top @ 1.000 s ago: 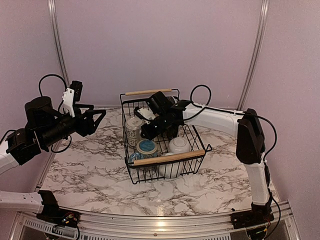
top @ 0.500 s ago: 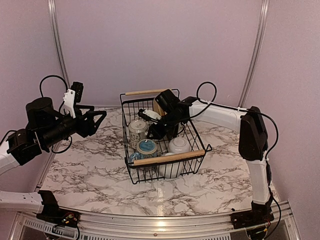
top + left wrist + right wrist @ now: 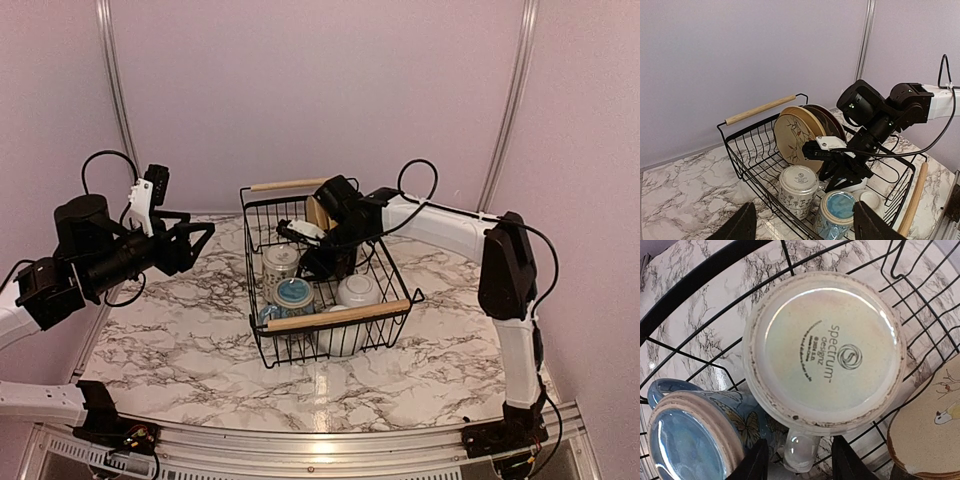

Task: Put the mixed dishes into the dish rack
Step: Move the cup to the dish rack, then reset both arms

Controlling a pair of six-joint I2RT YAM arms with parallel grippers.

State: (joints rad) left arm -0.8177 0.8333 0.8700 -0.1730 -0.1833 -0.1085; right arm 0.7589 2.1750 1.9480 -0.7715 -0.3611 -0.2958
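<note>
The dish rack (image 3: 262,215), a black wire basket with a light wooden handle (image 3: 297,183) at its rear end and another (image 3: 338,315) at its front end, sits on the marble-patterned worktop (image 3: 180,340), around the middle and a little towards the rear edge. Inside it, at the rear end, a tan plate (image 3: 794,137) printed with a sprig stands on edge, with a darker plate (image 3: 829,119) close behind it. On the left side of the rack a white mug (image 3: 822,347) stands upside down, its stamped base facing up, and a blue mug (image 3: 690,440) with a butterfly print stands just beside it, towards the front, also upside down. A white bowl (image 3: 358,290) lies near the front right corner of the rack, and another white dish (image 3: 340,340) rests against the front wall. The right gripper (image 3: 800,450) hangs inside the rack just to the right of the white mug, its fingers spread apart on either side of the mug's handle and clear of it, grasping nothing. The left gripper (image 3: 198,245) is raised in the air above the left edge of the worktop, well apart from the rack, with its fingers spread wide and empty.
</note>
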